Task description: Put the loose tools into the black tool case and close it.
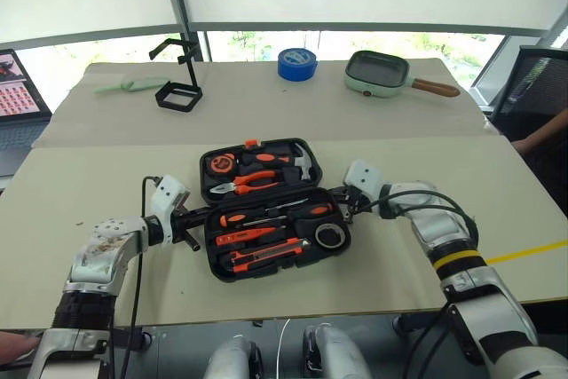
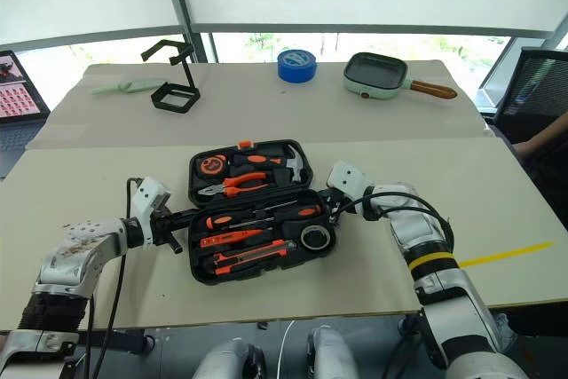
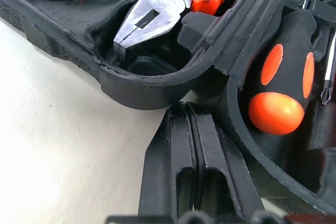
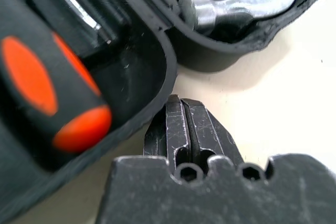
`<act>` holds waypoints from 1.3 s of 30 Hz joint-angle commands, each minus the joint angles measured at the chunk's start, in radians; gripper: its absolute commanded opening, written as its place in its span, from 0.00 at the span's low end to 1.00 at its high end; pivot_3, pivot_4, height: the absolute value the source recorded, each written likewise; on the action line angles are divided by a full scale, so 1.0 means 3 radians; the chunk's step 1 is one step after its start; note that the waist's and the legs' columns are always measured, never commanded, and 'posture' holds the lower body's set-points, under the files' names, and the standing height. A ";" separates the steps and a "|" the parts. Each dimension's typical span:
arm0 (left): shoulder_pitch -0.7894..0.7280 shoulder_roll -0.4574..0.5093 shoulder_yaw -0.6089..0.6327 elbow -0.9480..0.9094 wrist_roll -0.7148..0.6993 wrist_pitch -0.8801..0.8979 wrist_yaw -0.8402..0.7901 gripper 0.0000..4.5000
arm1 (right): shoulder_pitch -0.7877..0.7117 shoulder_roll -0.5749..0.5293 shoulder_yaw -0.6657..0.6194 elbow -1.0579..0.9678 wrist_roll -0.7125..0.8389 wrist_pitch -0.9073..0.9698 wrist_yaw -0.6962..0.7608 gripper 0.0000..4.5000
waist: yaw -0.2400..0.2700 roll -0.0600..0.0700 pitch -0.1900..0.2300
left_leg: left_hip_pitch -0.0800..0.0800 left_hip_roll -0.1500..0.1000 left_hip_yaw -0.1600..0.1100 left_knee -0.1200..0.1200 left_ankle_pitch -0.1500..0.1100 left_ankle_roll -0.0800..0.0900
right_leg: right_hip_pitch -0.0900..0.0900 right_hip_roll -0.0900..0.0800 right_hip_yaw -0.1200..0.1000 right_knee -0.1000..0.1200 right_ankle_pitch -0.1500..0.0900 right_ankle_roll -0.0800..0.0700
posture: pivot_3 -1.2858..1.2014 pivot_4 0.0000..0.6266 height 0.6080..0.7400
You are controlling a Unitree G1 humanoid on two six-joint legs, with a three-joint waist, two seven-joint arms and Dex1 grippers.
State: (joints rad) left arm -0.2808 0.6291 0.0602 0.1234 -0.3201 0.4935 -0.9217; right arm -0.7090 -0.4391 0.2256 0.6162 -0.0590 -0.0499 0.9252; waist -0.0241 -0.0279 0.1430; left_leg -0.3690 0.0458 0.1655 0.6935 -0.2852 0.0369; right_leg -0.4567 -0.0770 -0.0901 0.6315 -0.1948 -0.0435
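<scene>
The black tool case [image 1: 211, 243] lies open in the middle of the table. In its near half sit the utility knife [image 1: 266, 257], two small orange screwdrivers [image 1: 238, 217], the long thin screwdriver [image 1: 306, 211] and the pale tape roll [image 1: 330, 236]. Pliers [image 3: 157, 14] and a hammer [image 4: 236, 3] rest in the far half. My left gripper [image 1: 202, 215] is shut, its tip at the case's left side by the hinge [image 3: 185, 109]. At the right side by the hinge, my right gripper [image 1: 335, 202] is also shut, its tip [image 4: 176, 100] at the near half's rim. Neither holds anything.
At the back stand a black square stand [image 1: 179, 95], a pale green handled tool [image 1: 129, 86], a big blue tape roll [image 1: 296, 64] and a green pan [image 1: 377, 73]. A laptop [image 1: 13, 86] sits far left. A person's arm [image 1: 541, 135] shows at the right edge.
</scene>
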 commanded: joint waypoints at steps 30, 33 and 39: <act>0.0140 0.0967 0.0297 -0.0348 -0.0380 0.1222 -0.0322 0.71 | 0.1110 -0.0981 -0.0541 -0.2384 0.0872 0.2049 0.0747 0.64 | 0.0026 -0.0002 0.0003 | -0.0011 0.0005 -0.0005 -0.0004 -0.0010 0.0004 | -0.0009 0.0000 0.0002 -0.0009 -0.0004 -0.0006 | 0.52 0.24 1.00; -0.0017 0.1095 0.0359 -0.0325 -0.0541 0.1499 -0.0379 0.94 | 0.0950 -0.1112 -0.0684 -0.2552 0.1102 0.2823 0.0624 0.86 | 0.0034 -0.0002 0.0005 | -0.0010 0.0005 -0.0005 -0.0004 -0.0021 0.0022 | -0.0009 -0.0001 0.0002 -0.0010 -0.0005 -0.0004 | 0.52 0.24 1.00; -0.0900 0.0836 0.0374 -0.0062 -0.0819 0.2484 -0.0009 1.00 | 0.0035 -0.0912 -0.0766 -0.2416 0.1540 0.4737 0.0255 0.99 | 0.0066 -0.0011 0.0020 | -0.0015 0.0005 -0.0016 0.0001 -0.0018 0.0019 | -0.0013 -0.0002 0.0000 -0.0004 -0.0003 -0.0007 | 0.52 0.24 1.00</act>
State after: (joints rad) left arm -0.4694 0.8976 0.1546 0.0966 -0.5276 1.1341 -0.9722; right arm -0.6116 -0.7336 0.0257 -0.1145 0.3483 1.1808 1.0436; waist -0.0044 -0.0314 0.1491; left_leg -0.3754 0.0470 0.1602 0.6942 -0.2895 0.0431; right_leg -0.4612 -0.0772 -0.0906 0.6307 -0.1948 -0.0463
